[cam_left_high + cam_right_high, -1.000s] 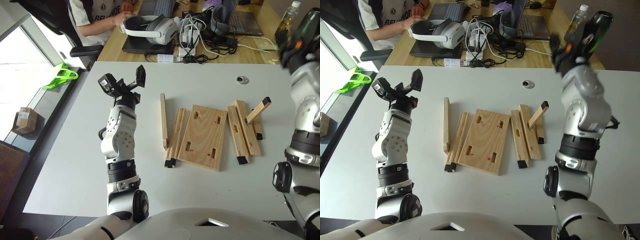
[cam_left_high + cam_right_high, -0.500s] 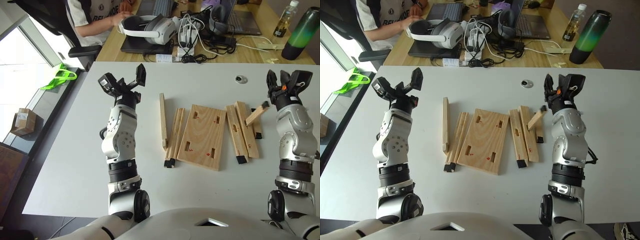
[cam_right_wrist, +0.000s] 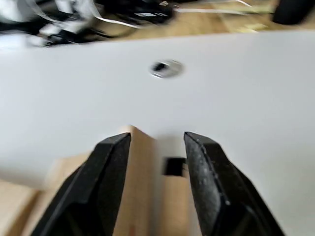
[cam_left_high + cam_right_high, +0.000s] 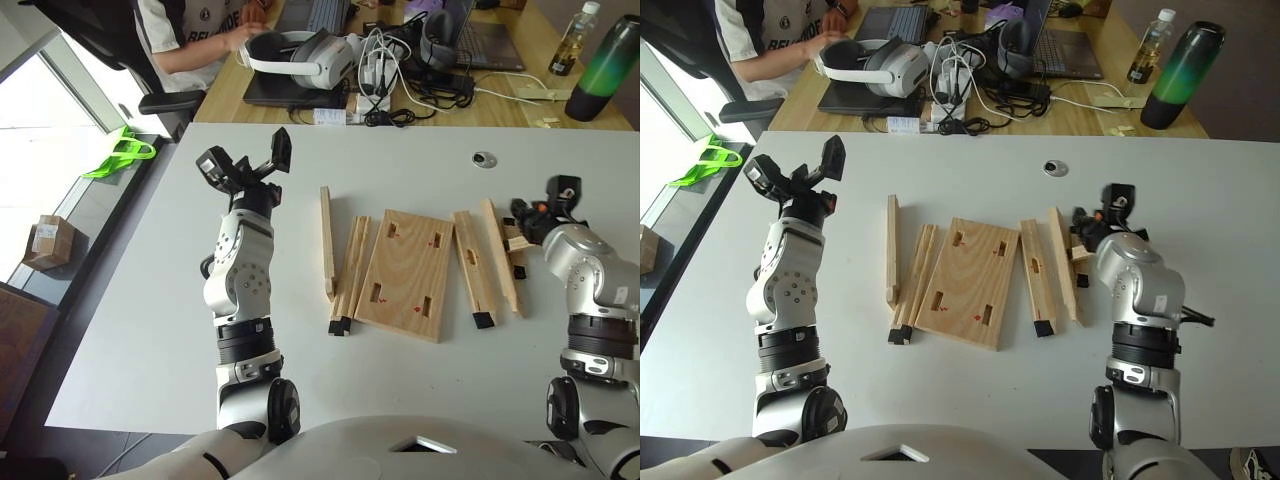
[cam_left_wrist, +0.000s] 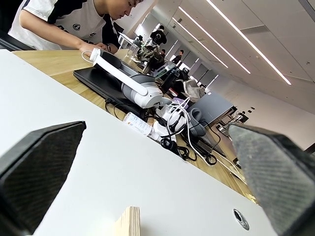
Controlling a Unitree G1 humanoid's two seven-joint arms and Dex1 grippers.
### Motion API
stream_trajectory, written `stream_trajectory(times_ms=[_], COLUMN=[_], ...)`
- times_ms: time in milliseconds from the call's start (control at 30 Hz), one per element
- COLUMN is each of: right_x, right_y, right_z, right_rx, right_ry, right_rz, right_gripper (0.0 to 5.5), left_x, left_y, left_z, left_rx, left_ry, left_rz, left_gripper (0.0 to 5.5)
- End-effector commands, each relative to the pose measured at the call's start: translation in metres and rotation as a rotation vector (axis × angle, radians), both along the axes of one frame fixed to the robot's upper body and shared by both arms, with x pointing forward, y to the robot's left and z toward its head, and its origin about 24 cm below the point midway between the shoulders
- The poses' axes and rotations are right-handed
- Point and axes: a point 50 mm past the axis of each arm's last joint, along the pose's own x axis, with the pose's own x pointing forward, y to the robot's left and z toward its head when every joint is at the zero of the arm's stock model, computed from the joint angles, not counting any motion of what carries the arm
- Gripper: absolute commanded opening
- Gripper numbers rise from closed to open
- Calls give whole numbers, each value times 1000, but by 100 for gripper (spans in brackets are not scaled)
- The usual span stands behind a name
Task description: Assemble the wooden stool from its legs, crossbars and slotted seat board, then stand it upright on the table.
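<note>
My right claw (image 4: pixel 530 213) was down low over the desk (image 4: pixel 150 300), at about 3 o'clock from the seat board (image 4: pixel 405 272). Its two fingers (image 3: pixel 110 172) were apart, and the far end of a wooden stick (image 3: pixel 145 152) showed in the gap, but nothing was squeezed yet. My left claw (image 4: pixel 248 160) was up in the air at about 10 o'clock from the board, with its fingers wide apart and nothing in them. The seat board lay flat in the middle of the desk, slots facing up, and its long side ran from 12 o'clock to 6 o'clock, tipped just a bit. The right sticks (image 4: pixel 470 265) lay just beside it at 3 o'clock and the left sticks (image 4: pixel 327 240) at 9 o'clock. Most of them also pointed from 12 to 6, and some had dark ends at 6 o'clock. I thought the sticks would be hard, stiff and light, and a bit slippery because the wood looked smooth. I thought it best to pinch one across its thin sides near the middle, so it would not swing or tip.
</note>
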Motion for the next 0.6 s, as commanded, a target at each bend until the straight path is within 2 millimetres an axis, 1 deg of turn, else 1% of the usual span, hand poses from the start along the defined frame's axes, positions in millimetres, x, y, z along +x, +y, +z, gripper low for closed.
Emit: stream_trajectory(times_ms=[33, 100, 200, 267, 400, 567, 600], right_x=[6, 13, 18, 17, 10, 1, 0], right_y=[9, 20, 26, 26, 24, 24, 24], right_z=[13, 17, 17, 8, -7, -21, -23], right_rx=[-95, -107, -90, -63, -56, 66, 89], right_ry=[-68, -67, -6, 92, 222, 334, 351], right_rz=[93, 165, 172, 167, 176, 129, 129], right_gripper=[199, 199, 199, 199, 199, 199, 181], left_x=[0, 0, 1, 0, 1, -1, -1], left_y=[1, 1, 0, 0, -1, 0, 0], left_z=[0, -1, -1, -1, -1, -1, -1], left_rx=[-5, -5, -8, -12, -35, -51, -54], left_ry=[-3, -3, -6, -10, -15, -23, -24], left_rz=[7, 8, 8, 10, 14, 23, 24], left_gripper=[540, 540, 540, 540, 540, 540, 540])
